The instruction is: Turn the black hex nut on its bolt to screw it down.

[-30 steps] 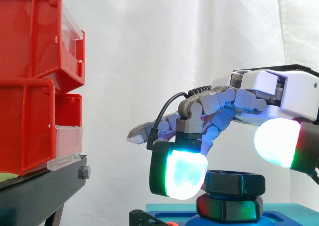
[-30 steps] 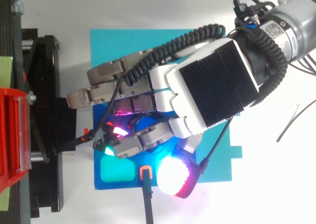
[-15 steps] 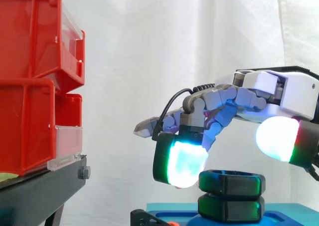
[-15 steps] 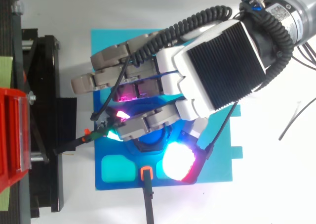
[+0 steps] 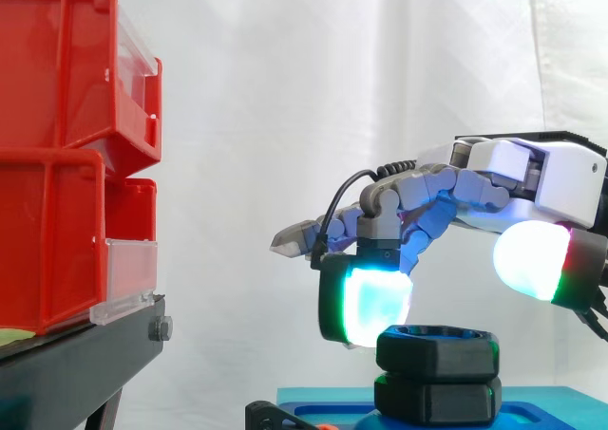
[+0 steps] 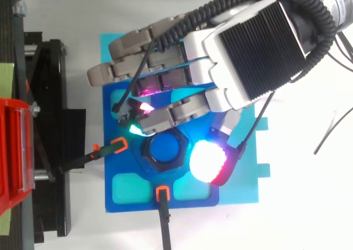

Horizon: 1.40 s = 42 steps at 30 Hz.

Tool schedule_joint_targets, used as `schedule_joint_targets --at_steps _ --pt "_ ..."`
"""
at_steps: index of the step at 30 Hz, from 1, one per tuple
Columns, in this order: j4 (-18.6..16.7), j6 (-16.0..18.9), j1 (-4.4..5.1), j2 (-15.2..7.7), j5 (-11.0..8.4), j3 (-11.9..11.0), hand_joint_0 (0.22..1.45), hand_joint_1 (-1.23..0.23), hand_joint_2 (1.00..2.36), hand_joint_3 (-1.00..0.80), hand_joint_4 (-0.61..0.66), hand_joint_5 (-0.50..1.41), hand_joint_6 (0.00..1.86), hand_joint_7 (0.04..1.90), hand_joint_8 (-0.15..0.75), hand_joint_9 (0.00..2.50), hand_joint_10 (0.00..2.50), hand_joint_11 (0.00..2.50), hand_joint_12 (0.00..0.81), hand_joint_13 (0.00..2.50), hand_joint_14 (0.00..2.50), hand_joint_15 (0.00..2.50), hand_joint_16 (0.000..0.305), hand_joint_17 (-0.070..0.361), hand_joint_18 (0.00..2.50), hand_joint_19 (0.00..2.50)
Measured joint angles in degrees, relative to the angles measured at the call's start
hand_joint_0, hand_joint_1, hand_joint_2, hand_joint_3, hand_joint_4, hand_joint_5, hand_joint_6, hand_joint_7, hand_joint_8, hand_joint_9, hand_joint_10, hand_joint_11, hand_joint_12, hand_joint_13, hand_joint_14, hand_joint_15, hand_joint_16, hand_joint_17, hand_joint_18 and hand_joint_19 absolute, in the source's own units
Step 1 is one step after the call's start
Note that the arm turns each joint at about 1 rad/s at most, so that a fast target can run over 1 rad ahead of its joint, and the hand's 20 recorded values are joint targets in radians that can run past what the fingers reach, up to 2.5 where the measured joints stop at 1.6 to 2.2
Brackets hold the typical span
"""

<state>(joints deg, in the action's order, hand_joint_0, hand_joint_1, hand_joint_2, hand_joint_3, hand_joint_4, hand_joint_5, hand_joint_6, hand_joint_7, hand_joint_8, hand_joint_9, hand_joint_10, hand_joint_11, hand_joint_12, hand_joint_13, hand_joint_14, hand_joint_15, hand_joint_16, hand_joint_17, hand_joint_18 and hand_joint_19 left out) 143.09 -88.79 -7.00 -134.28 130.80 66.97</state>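
Note:
The black hex nut (image 5: 437,349) sits on its blue bolt (image 6: 166,148), above a second black hex piece (image 5: 437,399) on the blue fixture (image 6: 127,178). My hand (image 6: 253,46) hovers over the nut's far side with its fingers loosely bent. In the side view a cyan-glowing fingertip (image 5: 370,307) hangs just left of the nut's top edge. The white-glowing thumb pad (image 5: 530,262) is up and to the right of the nut. From above, a gap shows between nut and both pads. Nothing is held.
Red bins (image 5: 66,145) stack on a black stand (image 5: 85,364) at the left. Two orange-tipped black clamps (image 6: 117,145) (image 6: 162,193) hold the fixture, which lies on a turquoise plate (image 6: 242,173). Loose wires lie on the white table at the right.
My hand has drawn off the nut, shifting right and slightly up in the side view and toward the top edge in the top view. The nut now shows uncovered from above.

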Motion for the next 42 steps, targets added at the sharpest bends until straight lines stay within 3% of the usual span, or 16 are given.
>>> schedule_joint_targets --at_steps 7,13,18,25,32,36,42 --pt "-1.23 2.01 0.35 0.01 -0.03 -1.00 0.49 -0.15 1.00 -0.50 0.24 -0.04 0.50 1.22 0.308 1.05 0.01 0.28 0.362 0.56 0.00 0.02 0.052 0.118 0.63 0.34" --pt "-3.61 4.01 1.37 0.01 -2.47 -3.37 0.49 -0.15 1.00 -0.50 0.24 -0.04 0.50 1.19 0.307 1.05 0.01 0.28 0.363 0.56 0.00 0.01 0.052 0.118 0.63 0.34" --pt "-4.67 4.10 2.69 -0.11 -3.55 -3.83 0.49 -0.15 1.00 -0.50 0.24 -0.05 0.50 1.17 0.307 1.05 0.01 0.28 0.361 0.56 0.00 0.01 0.052 0.118 0.63 0.34" --pt "-4.73 3.99 5.02 -2.03 -5.22 -3.85 0.50 -0.16 1.00 -0.50 0.25 -0.04 0.50 1.16 0.310 1.05 0.01 0.28 0.360 0.56 0.00 0.02 0.052 0.117 0.63 0.33" --pt "-2.07 3.73 6.56 -2.28 -5.78 -3.71 0.50 -0.17 1.00 -0.50 0.27 -0.04 0.50 1.15 0.306 1.05 0.01 0.28 0.359 0.56 0.00 0.01 0.052 0.117 0.63 0.34" --pt "-0.98 3.71 6.80 -2.29 -5.77 -3.10 0.50 -0.19 1.00 -0.50 0.27 -0.04 0.50 1.17 0.309 1.06 0.01 0.28 0.357 0.56 0.00 0.01 0.051 0.116 0.63 0.33" --pt "-0.48 3.99 6.36 -2.30 -5.58 -2.68 0.51 -0.28 1.00 -0.50 0.28 -0.03 0.50 1.24 0.310 1.05 0.01 0.28 0.355 0.57 0.00 0.01 0.051 0.114 0.64 0.33"
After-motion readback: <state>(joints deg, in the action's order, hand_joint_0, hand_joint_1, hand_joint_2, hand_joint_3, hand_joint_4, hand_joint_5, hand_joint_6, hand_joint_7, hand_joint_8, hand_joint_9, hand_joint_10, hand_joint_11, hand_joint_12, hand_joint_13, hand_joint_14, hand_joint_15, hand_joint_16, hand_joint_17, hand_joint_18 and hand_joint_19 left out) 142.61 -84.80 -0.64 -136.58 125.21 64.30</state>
